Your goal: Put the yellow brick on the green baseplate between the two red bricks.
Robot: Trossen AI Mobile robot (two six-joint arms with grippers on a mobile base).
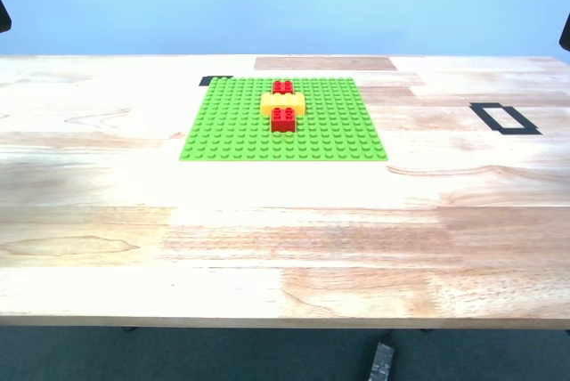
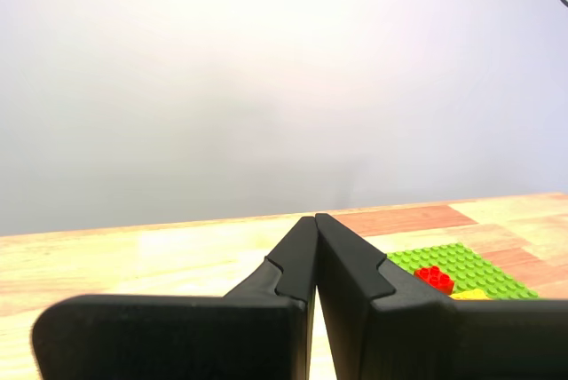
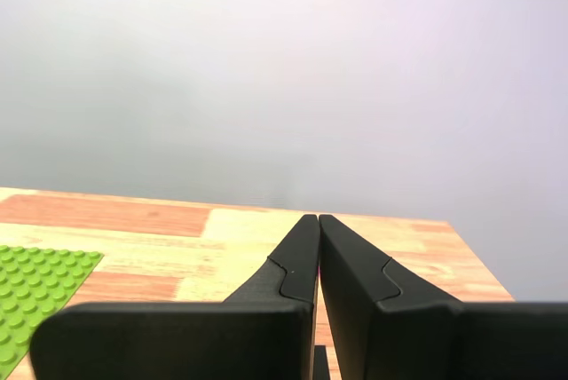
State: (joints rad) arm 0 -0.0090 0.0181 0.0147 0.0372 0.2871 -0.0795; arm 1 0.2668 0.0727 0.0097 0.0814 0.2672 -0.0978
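The green baseplate (image 1: 283, 119) lies flat on the wooden table in the exterior view. On it the yellow brick (image 1: 282, 103) sits crosswise between the two red bricks, the far one (image 1: 282, 87) and the near one (image 1: 283, 118), all three touching in a row. My first gripper (image 2: 315, 218) is shut with nothing in it, held off the table away from the plate; its view catches the baseplate (image 2: 466, 266), one red brick (image 2: 434, 278) and a sliver of the yellow brick (image 2: 472, 294). My second gripper (image 3: 318, 217) is also shut and empty, with a corner of the baseplate (image 3: 35, 278) in sight.
A black tape rectangle (image 1: 504, 118) marks the table at the exterior view's right. A small black tape mark (image 1: 216, 80) lies at the plate's far corner. The table's near edge (image 1: 285, 320) runs across the exterior view's lower part, with a dark object (image 1: 380, 361) on the floor below it.
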